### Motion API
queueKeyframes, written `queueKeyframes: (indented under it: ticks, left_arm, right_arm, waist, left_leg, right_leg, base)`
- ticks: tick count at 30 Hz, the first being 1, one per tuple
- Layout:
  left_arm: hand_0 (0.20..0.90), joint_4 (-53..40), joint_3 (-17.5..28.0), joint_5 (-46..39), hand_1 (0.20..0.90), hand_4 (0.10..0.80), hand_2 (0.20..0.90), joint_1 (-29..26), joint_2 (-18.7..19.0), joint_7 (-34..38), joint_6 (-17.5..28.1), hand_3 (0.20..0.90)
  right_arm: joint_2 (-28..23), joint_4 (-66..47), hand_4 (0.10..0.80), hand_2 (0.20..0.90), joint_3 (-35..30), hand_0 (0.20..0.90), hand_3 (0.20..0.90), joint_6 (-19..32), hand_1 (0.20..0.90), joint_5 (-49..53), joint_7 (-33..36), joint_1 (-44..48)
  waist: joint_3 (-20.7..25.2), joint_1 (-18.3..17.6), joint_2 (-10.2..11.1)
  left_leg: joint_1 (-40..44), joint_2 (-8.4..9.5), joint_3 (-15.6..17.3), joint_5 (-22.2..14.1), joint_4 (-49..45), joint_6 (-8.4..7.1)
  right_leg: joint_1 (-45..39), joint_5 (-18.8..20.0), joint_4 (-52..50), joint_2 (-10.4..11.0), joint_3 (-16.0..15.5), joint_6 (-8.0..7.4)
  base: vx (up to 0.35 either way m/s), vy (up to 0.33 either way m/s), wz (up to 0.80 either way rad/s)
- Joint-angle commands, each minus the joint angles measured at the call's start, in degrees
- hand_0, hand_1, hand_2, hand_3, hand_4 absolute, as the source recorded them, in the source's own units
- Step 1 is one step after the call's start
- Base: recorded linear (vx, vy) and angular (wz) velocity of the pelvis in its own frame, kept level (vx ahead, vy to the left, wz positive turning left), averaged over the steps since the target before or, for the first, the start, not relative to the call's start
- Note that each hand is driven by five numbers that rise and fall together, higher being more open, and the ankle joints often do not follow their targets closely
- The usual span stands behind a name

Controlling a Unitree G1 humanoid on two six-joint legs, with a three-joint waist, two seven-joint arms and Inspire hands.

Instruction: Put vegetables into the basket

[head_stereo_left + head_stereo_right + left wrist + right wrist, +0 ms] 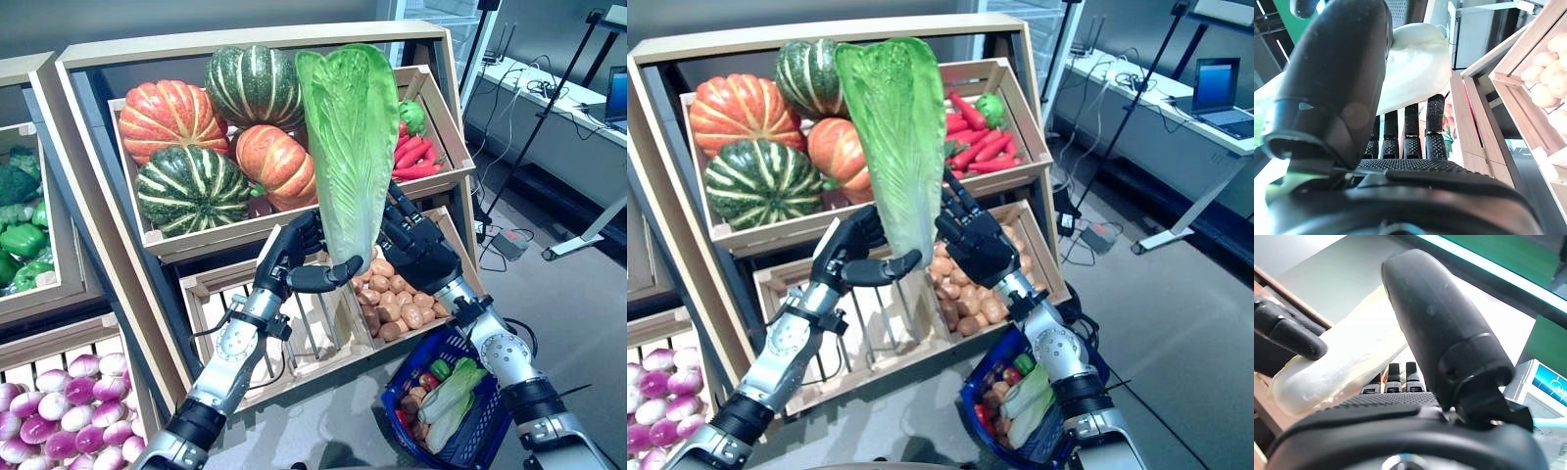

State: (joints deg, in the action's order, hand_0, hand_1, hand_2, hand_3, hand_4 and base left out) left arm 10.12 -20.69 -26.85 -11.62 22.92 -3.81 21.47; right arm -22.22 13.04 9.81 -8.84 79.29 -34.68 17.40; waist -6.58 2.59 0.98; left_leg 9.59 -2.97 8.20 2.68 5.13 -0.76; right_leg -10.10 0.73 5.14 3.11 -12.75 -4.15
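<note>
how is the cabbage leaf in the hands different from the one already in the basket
The held cabbage stands upright, leafy end up, between the left hand and right hand; the cabbage in the basket lies slanted among other vegetables in the blue basket. The held one looks larger. Both are pale green.

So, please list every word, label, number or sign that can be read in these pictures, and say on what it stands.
No text can be read in any view.
Laptop on the desk: its screen glows, but whatever it shows is too small to read.
Crates, blue basket, cabbage leaf, left hand and right hand: no print shows on them.
</note>
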Motion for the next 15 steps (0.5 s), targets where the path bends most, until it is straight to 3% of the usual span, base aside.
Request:
queueKeyframes:
  ticks: [1,10,15]
  left_arm:
    - [0.3,8.0,-6.3,3.0,0.3,0.4,0.3,-6.8,-1.9,-2.6,-3.3,0.3]
    - [0.3,5.5,-8.5,21.2,0.3,0.4,0.3,-9.5,2.1,4.0,3.2,0.3]
    - [0.3,2.8,-9.6,30.8,0.3,0.4,0.3,-11.4,6.4,8.9,5.1,0.3]
  right_arm:
    - [8.3,-13.1,0.8,0.9,-2.6,0.9,0.9,4.1,0.9,10.0,-18.0,18.2]
    - [6.0,-11.0,0.8,0.9,-3.4,0.9,0.9,4.4,0.9,0.9,-10.8,17.9]
    - [-1.1,-5.8,0.8,0.9,-2.6,0.9,0.9,5.6,0.9,-11.7,-5.2,17.2]
  waist:
    - [4.4,-0.5,1.7]
    - [4.3,-0.9,1.6]
    - [4.2,-1.5,1.8]
  left_leg:
    - [2.1,1.39,-0.9,-8.7,-0.1,2.12]
    - [2.0,1.37,-1.2,-8.5,-0.1,2.07]
    - [1.8,1.26,-0.9,-8.3,-0.1,1.85]
  right_leg:
    - [-2.0,-3.6,-0.1,0.4,0.9,1.76]
    - [-1.8,-3.4,-0.1,0.4,1.2,1.54]
    - [-1.5,-3.2,-0.1,0.3,1.5,1.28]
  base:
    - [0.0,0.0,0.0]
    - [0.0,0.0,0.0]
    - [0.0,0.0,0.0]
